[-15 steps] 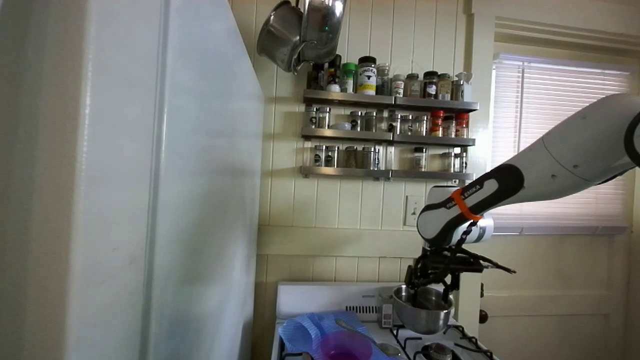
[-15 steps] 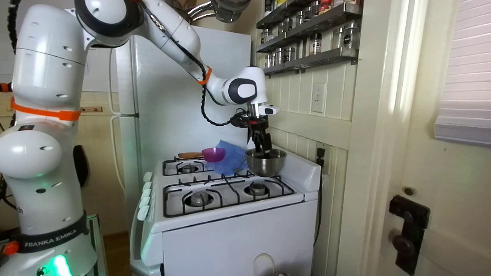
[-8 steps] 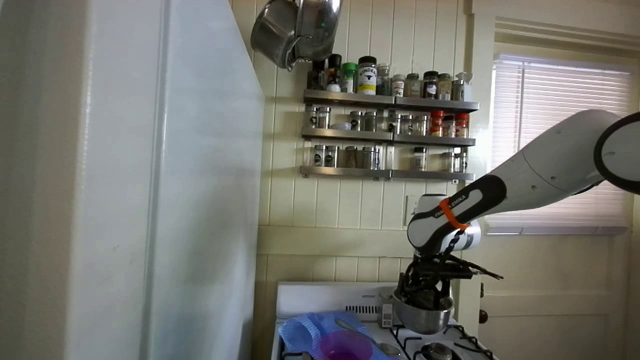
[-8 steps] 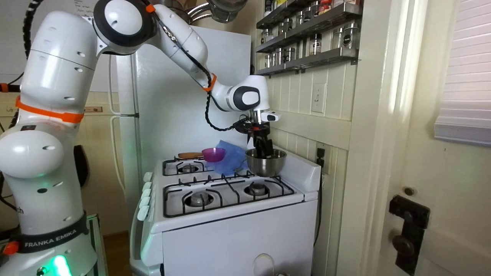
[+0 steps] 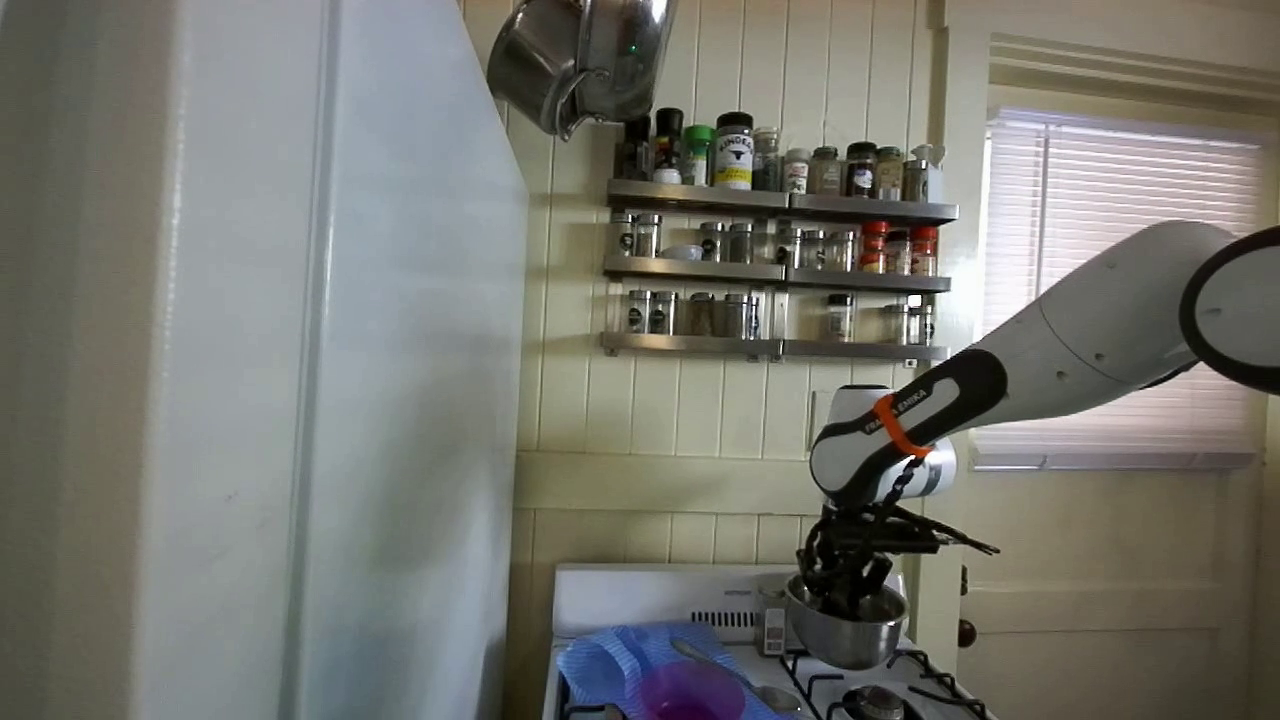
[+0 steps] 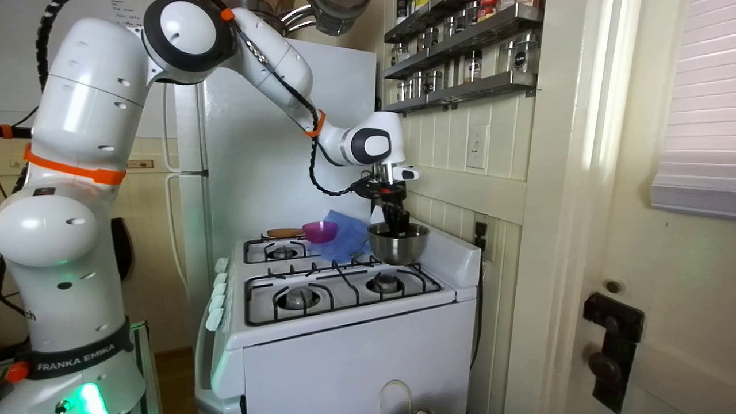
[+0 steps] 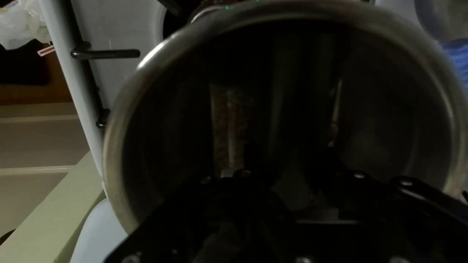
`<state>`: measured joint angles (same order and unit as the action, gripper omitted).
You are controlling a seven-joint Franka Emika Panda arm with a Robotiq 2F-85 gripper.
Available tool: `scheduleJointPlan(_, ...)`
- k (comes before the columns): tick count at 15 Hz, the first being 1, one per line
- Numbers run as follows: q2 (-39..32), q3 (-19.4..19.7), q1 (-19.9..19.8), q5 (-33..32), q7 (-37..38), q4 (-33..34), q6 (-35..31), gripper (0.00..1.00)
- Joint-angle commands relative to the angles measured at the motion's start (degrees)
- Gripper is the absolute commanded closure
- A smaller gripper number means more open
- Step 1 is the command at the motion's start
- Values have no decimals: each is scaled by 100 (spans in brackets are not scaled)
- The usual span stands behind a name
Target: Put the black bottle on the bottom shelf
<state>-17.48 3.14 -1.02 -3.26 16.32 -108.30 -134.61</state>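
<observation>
My gripper (image 5: 852, 598) reaches down into the steel pot (image 5: 850, 640) on the stove, and its fingertips are partly hidden by the rim in both exterior views. Its fingers have drawn together. Looking into the pot in the wrist view, a dark upright form with faint vertical streaks, apparently the black bottle (image 7: 278, 106), stands between the fingertips of the gripper (image 7: 292, 160). The light there is too poor for its outline to show clearly. The bottom shelf (image 5: 690, 344) hangs on the wall above the stove, with several jars on it and gaps between them.
Middle and upper shelves (image 5: 690, 268) full of jars hang above. Steel pots (image 5: 620, 60) dangle at the top. On the stove are a pink bowl (image 6: 319, 232), a blue cloth (image 6: 345, 241) and burner grates (image 6: 339, 276). The fridge (image 5: 420, 350) stands beside the stove.
My arm has come down and the gripper has sunk deeper into the pot. In the last half second its fingers have closed. The hanging pots have swung slightly.
</observation>
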Motion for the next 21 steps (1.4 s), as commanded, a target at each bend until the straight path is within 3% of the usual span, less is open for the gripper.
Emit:
scheduleJointPlan(1,315,107,204,-280,251,-234,-117,82)
scheduleJointPlan(7,929,237,449,-1385,1023,-416,-395,82)
scheduleJointPlan(12,1207,140,407,-1831,1392,-530,-461,82)
scheduleJointPlan(14,1274,156,442,-2241,1952,-756,-1086,82)
scheduleJointPlan(18,1166,464,652,-3942,3695,-927,-2332,82)
scheduleJointPlan(21,1109,668,823,-5082,5017,-840,-2513,82)
